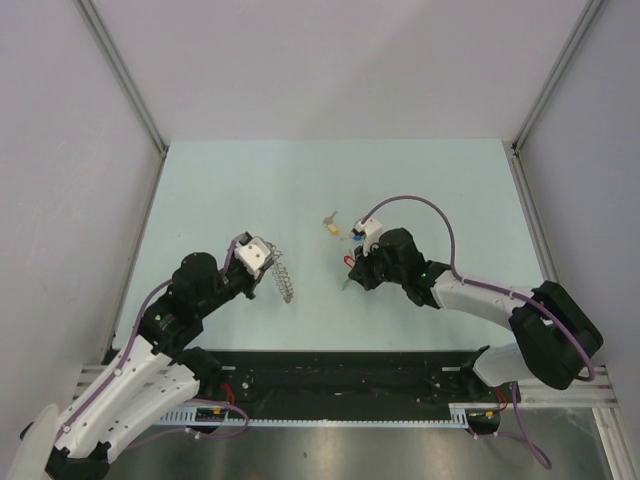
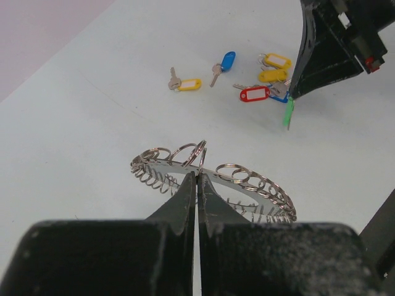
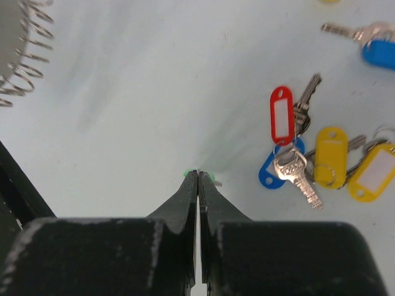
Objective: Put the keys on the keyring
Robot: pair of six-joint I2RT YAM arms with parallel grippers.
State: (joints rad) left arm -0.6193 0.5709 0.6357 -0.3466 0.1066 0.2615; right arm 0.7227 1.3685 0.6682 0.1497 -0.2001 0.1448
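While the left gripper [image 2: 197, 175] was clamped on one loop at the edge of the keyring [image 2: 162, 168], the right gripper [image 3: 198, 176] was pinched shut on the green key [image 2: 288, 113] by its tag. That key hung from the fingertips well apart from the keyring, on the right arm's side. The other keys [image 3: 308, 154], with red, blue and yellow tags, lay loose on the table [image 1: 220, 190] farther from the keyring than the green one. None of them touched the keyring. We could not tell whether the keyring's far edge rested on the table or hung free.

We judged the step in hand to be the first threading: one key picked, the keyring held ready, nothing on it yet. We thought the next move called for setting the green key down and gripping it afresh before bringing it across to the keyring and lining up the small ring on its tag with one open loop. The keyring looked floppy, so we expected the left grip to have to hold it steady, and a thin tag could twist in the pinch.
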